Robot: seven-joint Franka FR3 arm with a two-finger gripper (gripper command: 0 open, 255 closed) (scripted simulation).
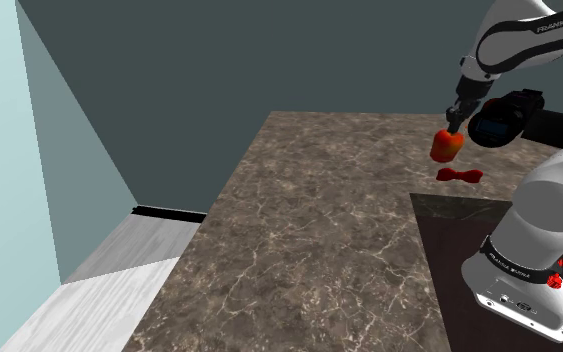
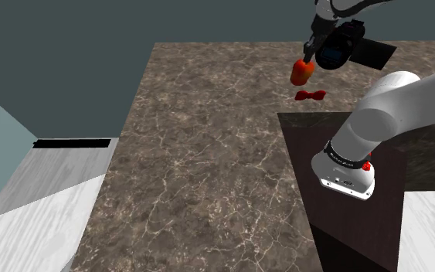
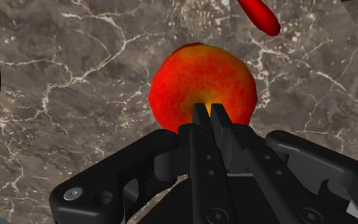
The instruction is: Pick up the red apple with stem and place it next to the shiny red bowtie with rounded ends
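apple [image 1: 447,146], red shading to orange, is hanging from the black gripper [image 1: 456,120] over the far part of the brown marble-patterned countertop [image 1: 309,230]. in the wrist view the two fingers [image 3: 203,118] are pressing almost together on the yellow-tinged top of the apple [image 3: 201,79], so the gripper [image 3: 210,111] is clasping the fruit there. the shiny red bowtie [image 1: 460,175] is lying flat on the countertop just beside the apple, on the side nearer the stand [image 1: 449,260]. in the second exterior view the apple [image 2: 302,73] is showing just above and left of the bowtie [image 2: 310,94], under the gripper [image 2: 308,58]. one rounded end of the bowtie [image 3: 259,16] is showing just beyond the apple in the wrist view. whether the apple's underside is clearing the countertop is not plain.
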